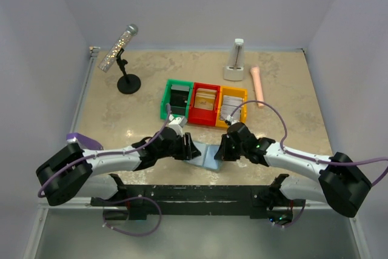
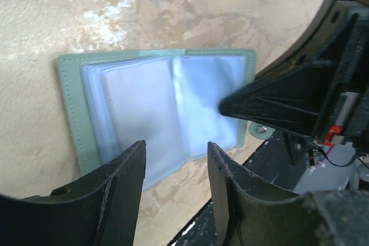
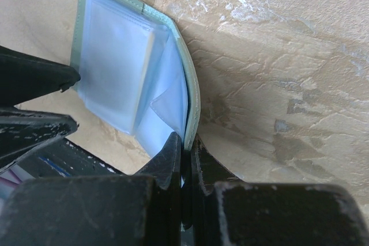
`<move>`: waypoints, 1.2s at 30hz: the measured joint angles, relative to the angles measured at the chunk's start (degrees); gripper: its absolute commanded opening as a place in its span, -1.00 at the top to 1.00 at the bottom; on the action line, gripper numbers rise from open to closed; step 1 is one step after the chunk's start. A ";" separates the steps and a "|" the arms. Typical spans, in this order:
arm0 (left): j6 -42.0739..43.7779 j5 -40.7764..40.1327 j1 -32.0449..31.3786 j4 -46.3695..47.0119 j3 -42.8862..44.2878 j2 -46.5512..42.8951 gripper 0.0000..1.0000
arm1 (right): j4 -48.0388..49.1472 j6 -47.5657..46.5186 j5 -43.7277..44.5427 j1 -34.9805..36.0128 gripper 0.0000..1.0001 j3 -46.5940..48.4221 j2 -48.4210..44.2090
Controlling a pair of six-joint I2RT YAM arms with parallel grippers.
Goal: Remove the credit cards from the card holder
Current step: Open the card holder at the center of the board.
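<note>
Card holder (image 2: 155,102) open; our right fingers (image 3: 168,162) pinch its edge, left fingers (image 2: 124,182) half-open, empty. If that pinch slips, we could drag the holder.

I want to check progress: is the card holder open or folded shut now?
Open. The card holder lies spread, both pale blue pocket panels showing; the right fingers pinch one edge.
</note>
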 measured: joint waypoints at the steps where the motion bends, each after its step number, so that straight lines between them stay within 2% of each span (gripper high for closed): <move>1: 0.00 -0.35 0.00 -0.61 0.00 0.13 -0.03 | 0.00 0.00 0.00 -0.02 1.00 0.00 0.00; 14: -0.02 -1.49 0.00 -3.43 0.39 2.23 -0.03 | -0.52 -0.04 0.02 -0.02 1.00 0.00 -0.55; 31: -0.28 5.51 -0.24 6.08 1.07 8.46 -0.02 | -1.27 -0.24 0.00 -0.02 1.00 0.00 -0.90; 36: -0.63 8.02 -0.44 9.33 1.05 9.33 -0.02 | -1.33 -0.22 -0.11 -0.02 0.70 0.00 -0.90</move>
